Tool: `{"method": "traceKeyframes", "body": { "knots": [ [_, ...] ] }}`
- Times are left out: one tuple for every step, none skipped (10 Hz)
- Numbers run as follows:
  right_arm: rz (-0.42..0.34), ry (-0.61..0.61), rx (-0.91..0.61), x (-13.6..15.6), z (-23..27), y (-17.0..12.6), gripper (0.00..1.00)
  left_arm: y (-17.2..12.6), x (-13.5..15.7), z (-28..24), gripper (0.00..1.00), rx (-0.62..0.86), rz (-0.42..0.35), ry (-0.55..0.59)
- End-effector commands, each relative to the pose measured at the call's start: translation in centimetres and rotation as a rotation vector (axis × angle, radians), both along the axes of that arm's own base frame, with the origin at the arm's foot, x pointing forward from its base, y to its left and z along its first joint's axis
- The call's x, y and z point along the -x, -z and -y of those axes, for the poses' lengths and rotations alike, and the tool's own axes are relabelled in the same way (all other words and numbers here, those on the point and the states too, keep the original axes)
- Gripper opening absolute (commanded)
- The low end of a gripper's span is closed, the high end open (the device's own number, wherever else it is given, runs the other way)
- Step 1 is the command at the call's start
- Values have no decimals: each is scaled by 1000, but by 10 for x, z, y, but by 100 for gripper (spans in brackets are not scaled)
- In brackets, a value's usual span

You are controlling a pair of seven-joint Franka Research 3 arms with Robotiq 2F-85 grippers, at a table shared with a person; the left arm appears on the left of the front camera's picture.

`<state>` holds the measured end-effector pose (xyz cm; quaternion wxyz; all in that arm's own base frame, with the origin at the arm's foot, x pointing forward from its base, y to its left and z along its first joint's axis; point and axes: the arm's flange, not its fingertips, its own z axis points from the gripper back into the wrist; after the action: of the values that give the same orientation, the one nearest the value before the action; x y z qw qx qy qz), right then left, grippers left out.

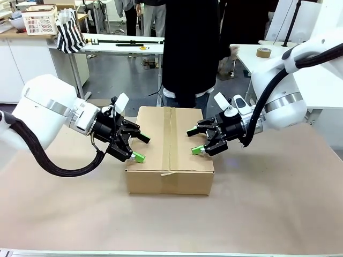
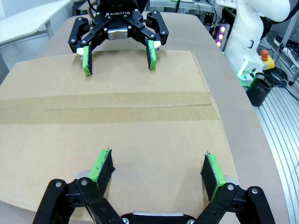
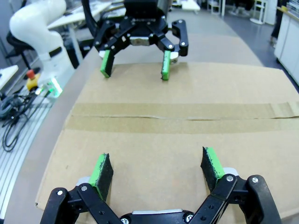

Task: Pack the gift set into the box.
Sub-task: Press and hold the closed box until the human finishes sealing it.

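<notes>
The box is a shallow brown cardboard carton in the middle of the table, its top flaps closed with tan tape along the centre seam. The gift set is hidden from view. My left gripper is open at the box's left edge, fingers spread just above the top. My right gripper is open at the box's right edge, facing the left one across the top. In the left wrist view my left gripper frames bare cardboard, and the right wrist view shows my right gripper doing likewise.
A person in dark clothes stands at the far side just behind the box. Brown paper covers the table around the box. A white lattice basket and a striped bag sit on furniture far back left.
</notes>
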<state>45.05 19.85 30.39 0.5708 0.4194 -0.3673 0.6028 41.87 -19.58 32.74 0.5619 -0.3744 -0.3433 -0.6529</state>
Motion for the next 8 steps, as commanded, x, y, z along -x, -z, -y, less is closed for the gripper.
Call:
{"method": "traceKeyframes", "body": {
  "knots": [
    [0, 0, 3, 0, -1, 1, 100, 2, 1, 0, 100, -3, -9, -4],
    [0, 0, 3, 0, -1, 1, 100, 2, 1, 0, 100, -3, -9, -4],
    [0, 0, 3, 0, -1, 1, 100, 2, 1, 0, 100, -3, -9, -4],
    [0, 0, 3, 0, -1, 1, 100, 2, 1, 0, 100, -3, -9, -4],
    [0, 0, 3, 0, -1, 1, 100, 2, 1, 0, 100, -3, -9, -4],
    [0, 0, 3, 0, -1, 1, 100, 2, 1, 0, 100, -3, -9, -4],
    [0, 0, 3, 0, -1, 1, 100, 2, 1, 0, 100, -3, -9, -4],
    [0, 0, 3, 0, -1, 1, 100, 2, 1, 0, 100, -3, -9, -4]
  ]
}}
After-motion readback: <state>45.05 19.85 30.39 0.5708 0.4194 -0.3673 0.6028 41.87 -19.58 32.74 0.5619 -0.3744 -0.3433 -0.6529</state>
